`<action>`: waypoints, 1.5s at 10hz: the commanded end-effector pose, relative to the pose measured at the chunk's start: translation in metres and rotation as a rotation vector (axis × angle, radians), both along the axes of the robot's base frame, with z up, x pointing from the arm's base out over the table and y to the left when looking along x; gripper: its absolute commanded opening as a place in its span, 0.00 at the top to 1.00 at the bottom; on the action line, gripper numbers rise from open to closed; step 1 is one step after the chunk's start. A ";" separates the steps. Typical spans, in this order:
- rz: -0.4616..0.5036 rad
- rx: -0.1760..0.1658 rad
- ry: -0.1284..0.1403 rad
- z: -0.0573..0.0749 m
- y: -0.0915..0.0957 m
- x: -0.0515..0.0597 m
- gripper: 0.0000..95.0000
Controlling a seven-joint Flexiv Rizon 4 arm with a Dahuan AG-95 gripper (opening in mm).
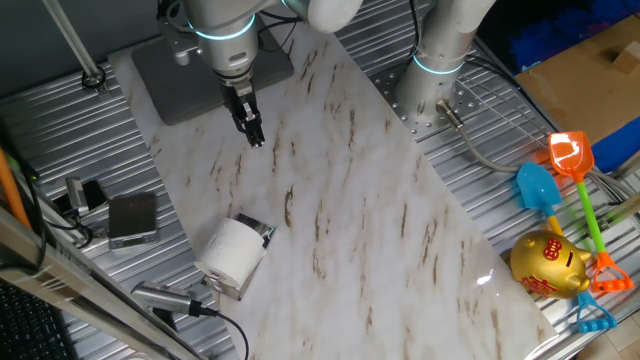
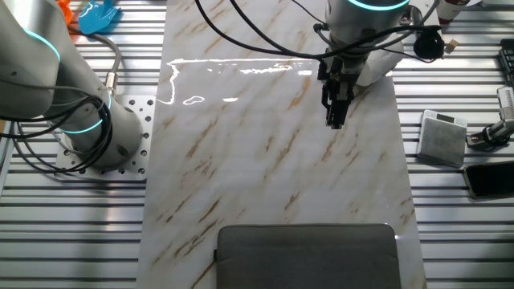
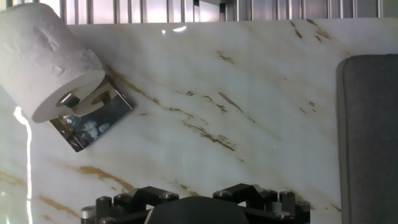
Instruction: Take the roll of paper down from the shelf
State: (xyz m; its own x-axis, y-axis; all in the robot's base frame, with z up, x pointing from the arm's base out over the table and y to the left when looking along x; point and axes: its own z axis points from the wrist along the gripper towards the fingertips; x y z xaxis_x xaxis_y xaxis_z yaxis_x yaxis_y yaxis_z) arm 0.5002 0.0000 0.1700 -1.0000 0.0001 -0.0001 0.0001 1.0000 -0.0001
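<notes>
one fixed view: my gripper hangs in the upper middle of the frame, well apart from the roll at lower left. the roll sits threaded on the shelf, which lies near the tabletop edge, so i judge it must slide off along the bar. a grey box sits left of it, off the marble.

the other fixed view: the fingers are wide apart, holding nothing; the arm hides the roll. a mat fills the bottom.

hand view: roll at upper left, shelf bar through its hole; bare marble in between, nothing blocking.
</notes>
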 end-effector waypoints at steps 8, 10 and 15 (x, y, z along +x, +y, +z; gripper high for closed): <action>0.189 0.014 -0.042 0.000 0.000 0.000 1.00; 0.189 0.014 -0.042 0.000 0.000 0.000 1.00; 0.189 0.013 -0.042 0.000 0.000 0.000 1.00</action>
State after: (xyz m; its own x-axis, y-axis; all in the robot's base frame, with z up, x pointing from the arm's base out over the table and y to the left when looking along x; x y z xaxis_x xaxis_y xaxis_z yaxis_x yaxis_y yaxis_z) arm 0.5002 0.0000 0.1699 -0.9812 -0.1878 -0.0434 -0.1884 0.9820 0.0094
